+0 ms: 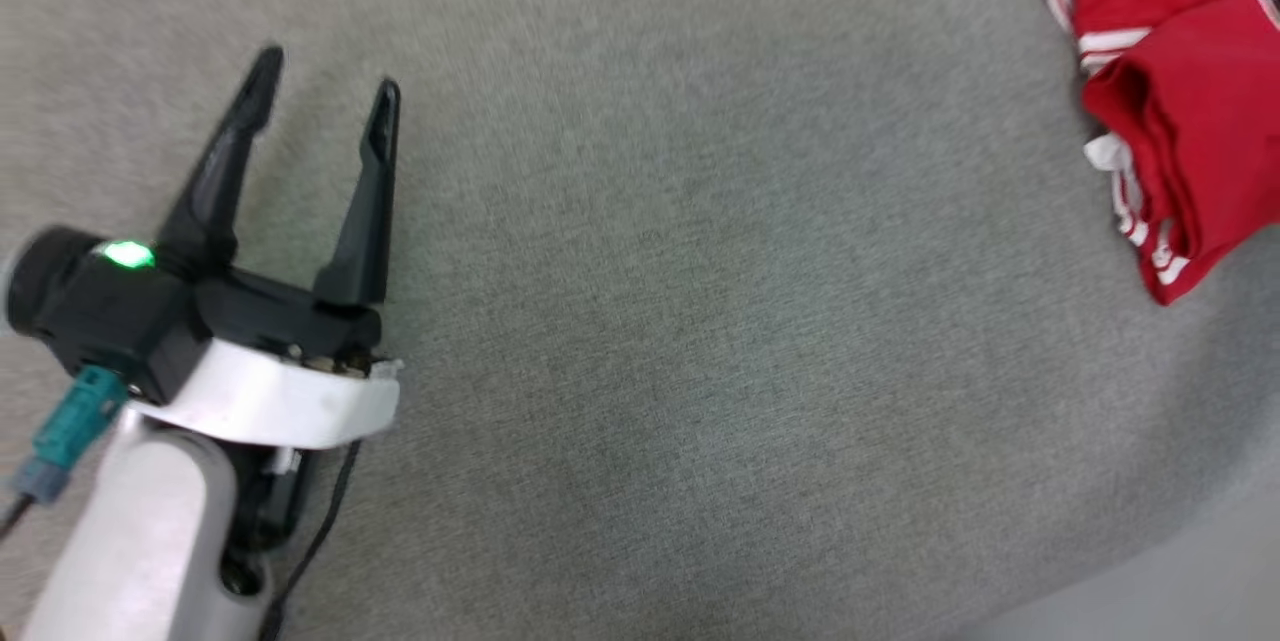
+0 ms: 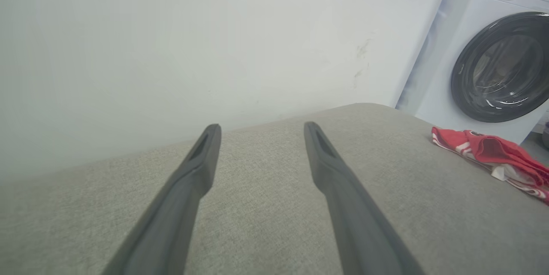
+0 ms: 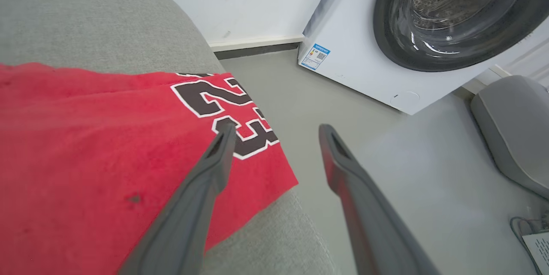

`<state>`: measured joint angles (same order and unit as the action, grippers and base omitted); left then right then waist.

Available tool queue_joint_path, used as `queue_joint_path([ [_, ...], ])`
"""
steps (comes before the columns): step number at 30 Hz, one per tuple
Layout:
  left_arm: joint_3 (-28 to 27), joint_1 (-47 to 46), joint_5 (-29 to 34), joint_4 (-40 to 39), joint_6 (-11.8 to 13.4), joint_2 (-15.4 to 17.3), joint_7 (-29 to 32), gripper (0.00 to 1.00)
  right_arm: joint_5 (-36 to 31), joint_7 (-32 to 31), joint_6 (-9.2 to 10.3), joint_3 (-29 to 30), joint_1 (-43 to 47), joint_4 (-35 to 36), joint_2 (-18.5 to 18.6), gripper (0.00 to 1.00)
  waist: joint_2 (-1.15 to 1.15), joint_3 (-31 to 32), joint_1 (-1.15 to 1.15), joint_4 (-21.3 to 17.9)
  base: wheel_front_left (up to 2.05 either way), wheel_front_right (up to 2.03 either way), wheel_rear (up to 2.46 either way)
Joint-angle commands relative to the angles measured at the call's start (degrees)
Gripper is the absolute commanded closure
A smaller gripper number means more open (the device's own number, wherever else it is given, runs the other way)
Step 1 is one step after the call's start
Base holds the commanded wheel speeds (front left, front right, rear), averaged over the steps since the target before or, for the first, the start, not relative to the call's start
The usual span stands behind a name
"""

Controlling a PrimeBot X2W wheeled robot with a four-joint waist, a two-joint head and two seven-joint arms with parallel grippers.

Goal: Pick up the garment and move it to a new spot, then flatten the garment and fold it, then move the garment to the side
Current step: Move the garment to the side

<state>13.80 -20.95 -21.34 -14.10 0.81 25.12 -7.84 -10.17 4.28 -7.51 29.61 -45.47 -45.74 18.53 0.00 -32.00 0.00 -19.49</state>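
Note:
The garment [image 1: 1185,111], a red jersey with red-and-white striped trim, lies folded at the far right edge of the grey cushioned surface [image 1: 700,271]. The left wrist view catches the garment [image 2: 493,152] low on the right. My left gripper [image 1: 325,96] hovers open over bare grey fabric at the left, far from the jersey, nothing between its fingers. In the right wrist view my right gripper [image 3: 276,131] stands open well above the garment [image 3: 85,150], one finger over its black white-outlined number, the other over the floor beyond the edge.
A white front-loading washing machine [image 3: 411,34] stands on the grey floor [image 3: 343,107] past the surface's right edge. A white wall [image 2: 193,43] backs the surface. A grey rounded object [image 3: 514,129] sits on the floor at the right.

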Motion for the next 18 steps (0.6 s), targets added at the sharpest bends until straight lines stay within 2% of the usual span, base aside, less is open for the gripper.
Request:
queue_joint_path([
  [1,0.04,1.19,-0.3,0.56,0.35,-0.36,-0.5,0.0,0.13,0.36,0.04,-0.97,1.36,0.01,0.24,0.0,0.0,4.8,0.0,1.23,0.0,0.0,0.0],
  [4,0.52,3.2,-1.08,2.88,0.87,-1.89,-1.87,0.0,1.8,1.35,0.04,-4.47,5.72,1.03,0.02,0.0,0.0,8.86,0.0,2.75,0.0,0.0,0.0],
  [9,0.84,6.17,-2.11,6.16,1.86,-3.66,-3.39,0.0,5.49,1.63,0.04,-11.37,14.0,5.31,-2.46,0.0,0.0,14.04,0.0,5.85,0.0,0.0,0.0],
  [18,0.16,11.26,-3.95,10.72,3.6,-5.41,-5.01,0.0,12.75,-0.3,0.04,-22.62,26.09,18.5,-6.98,0.0,0.0,20.68,0.0,11.93,0.0,0.0,0.0],
])
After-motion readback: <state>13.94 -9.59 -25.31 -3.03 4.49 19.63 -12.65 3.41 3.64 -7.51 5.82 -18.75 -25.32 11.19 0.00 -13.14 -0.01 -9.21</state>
